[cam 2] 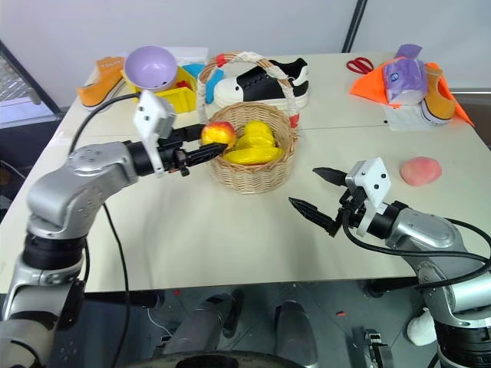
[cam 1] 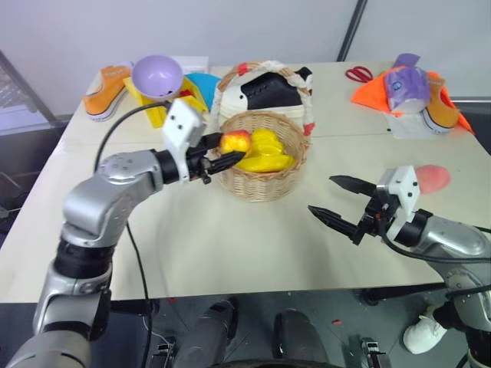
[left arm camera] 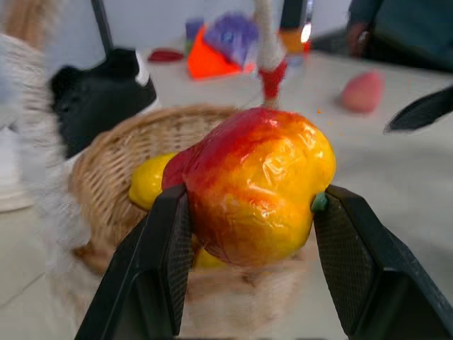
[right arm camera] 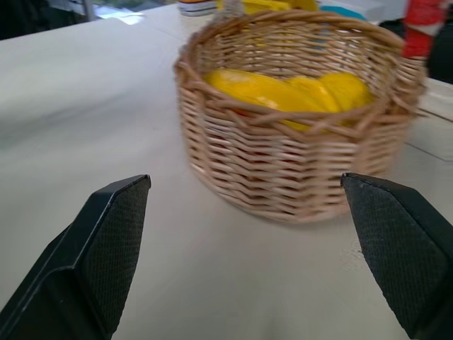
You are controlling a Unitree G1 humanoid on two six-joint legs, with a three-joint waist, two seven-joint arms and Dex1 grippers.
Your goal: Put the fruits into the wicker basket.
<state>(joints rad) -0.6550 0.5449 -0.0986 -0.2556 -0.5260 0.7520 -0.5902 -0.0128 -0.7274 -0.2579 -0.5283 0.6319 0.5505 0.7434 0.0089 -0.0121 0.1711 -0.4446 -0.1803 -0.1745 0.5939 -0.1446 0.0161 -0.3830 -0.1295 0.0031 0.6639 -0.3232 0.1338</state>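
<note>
Peach [cam 1: 434, 178] half hidden behind right hand [cam 1: 335, 199]

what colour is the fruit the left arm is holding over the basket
Red blending into orange and yellow; the fruit shows best in the left wrist view.

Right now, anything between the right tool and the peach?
Nothing. In the right eye view the open right tool points away from the peach; between its wrist and the peach lies bare table.

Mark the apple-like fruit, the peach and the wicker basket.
apple-like fruit [left arm camera: 258, 191]: left wrist view, middle of its glossy skin.
peach [cam 2: 420, 170]: right eye view, centre of its top.
wicker basket [right arm camera: 283, 170]: right wrist view, front woven wall.
</note>
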